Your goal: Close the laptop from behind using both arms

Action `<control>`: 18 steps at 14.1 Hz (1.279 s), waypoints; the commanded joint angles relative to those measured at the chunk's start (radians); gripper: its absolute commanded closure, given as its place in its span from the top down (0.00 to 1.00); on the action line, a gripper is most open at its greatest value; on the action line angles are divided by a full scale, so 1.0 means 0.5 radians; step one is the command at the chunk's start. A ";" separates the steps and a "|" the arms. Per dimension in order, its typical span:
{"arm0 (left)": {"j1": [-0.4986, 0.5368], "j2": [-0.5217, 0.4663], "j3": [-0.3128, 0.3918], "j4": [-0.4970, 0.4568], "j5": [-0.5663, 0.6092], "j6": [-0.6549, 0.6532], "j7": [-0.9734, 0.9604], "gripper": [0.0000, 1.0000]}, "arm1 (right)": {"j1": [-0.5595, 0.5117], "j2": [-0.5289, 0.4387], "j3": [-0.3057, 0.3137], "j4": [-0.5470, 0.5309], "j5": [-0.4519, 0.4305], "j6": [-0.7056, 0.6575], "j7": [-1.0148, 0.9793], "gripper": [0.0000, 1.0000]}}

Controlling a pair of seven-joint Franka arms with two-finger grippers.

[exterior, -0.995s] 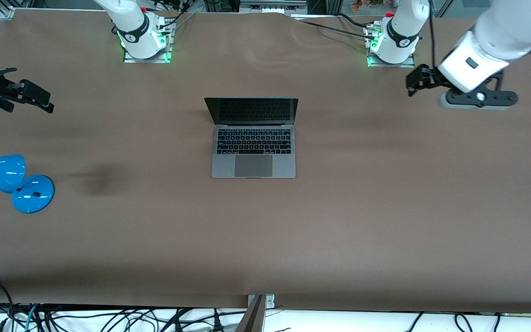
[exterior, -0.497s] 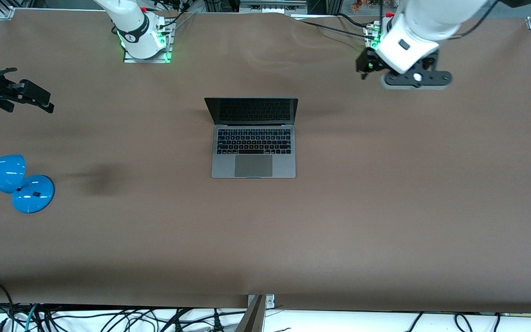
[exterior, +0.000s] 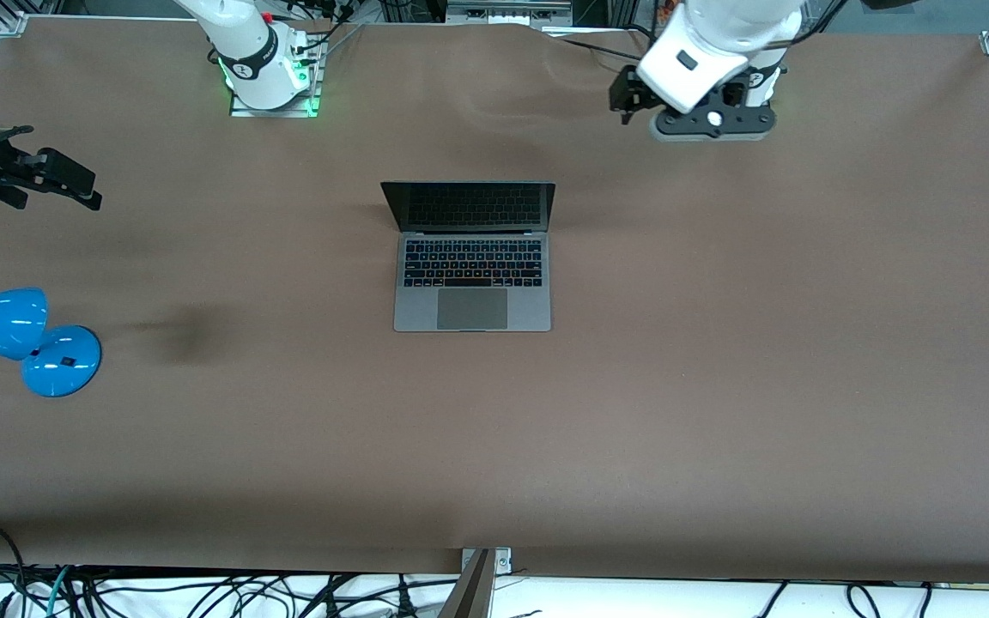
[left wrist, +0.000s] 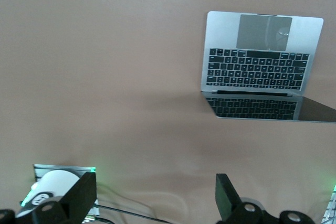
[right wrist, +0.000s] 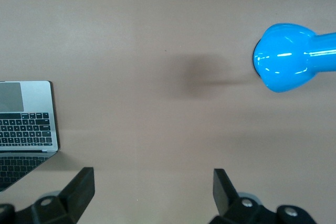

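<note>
Two claws of mine are wide apart, holding nothing. My left claw (exterior: 627,101) hangs past the open laptop (exterior: 472,257), near my base. My right claw (exterior: 65,184) waits far off by the lamp (exterior: 22,339). I should push the lid gently from its back, both together.

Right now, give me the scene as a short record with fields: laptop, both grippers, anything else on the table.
laptop: open laptop mid-table, screen upright, keyboard nearer the front camera
left gripper: left gripper in the air over the table by the left arm's base, jaws open, holding nothing
right gripper: right gripper over the table edge at the right arm's end, jaws open, holding nothing
other: blue lamp at the right arm's end, nearer the front camera than the right gripper
</note>
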 commanded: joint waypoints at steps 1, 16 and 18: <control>0.021 -0.008 -0.145 -0.062 -0.040 0.106 -0.180 1.00 | 0.005 -0.015 0.017 -0.008 -0.018 -0.018 0.016 1.00; -0.016 0.624 -0.455 -0.181 -0.408 0.299 -0.392 0.88 | 0.367 0.077 0.310 -0.308 0.052 -0.237 0.356 1.00; -0.016 0.673 -0.464 -0.182 -0.402 0.339 -0.398 0.69 | 0.367 -0.051 0.437 -0.568 0.065 -0.032 0.522 1.00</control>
